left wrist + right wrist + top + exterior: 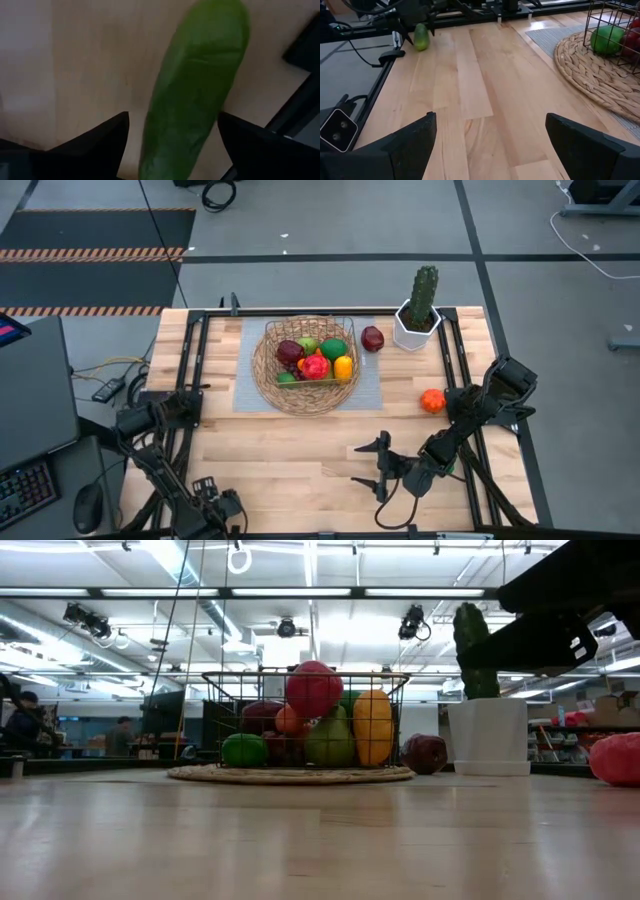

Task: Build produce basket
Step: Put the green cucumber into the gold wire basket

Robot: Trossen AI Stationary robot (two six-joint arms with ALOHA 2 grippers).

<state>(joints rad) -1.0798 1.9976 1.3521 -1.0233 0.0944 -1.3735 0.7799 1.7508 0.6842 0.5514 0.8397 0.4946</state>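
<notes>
From above, the round tan wicker basket (pixel 305 366) with its wire centre sits on a grey mat toward the wooden table's (pixel 290 455) far edge, holding red, green, yellow and purple toy produce (pixel 316 358). A dark red fruit (pixel 372 338) lies just beside it, near the white hexagonal cactus pot (pixel 413 330); an orange fruit (pixel 432 401) lies by the right edge. The right gripper (pixel 368 465) hovers near the front edge, jaws wide and empty, well apart from the basket. The left gripper (pixel 213 492) is at the front-left corner.

At table height, produce heaps above the wire rim.

Left wrist view – a long green cucumber (pixel 197 90) lies between the spread fingers (pixel 100 145), apparently unclamped.

Right wrist view – the wide fingers (pixel 407 142) frame bare wood, the basket off to one side.
</notes>
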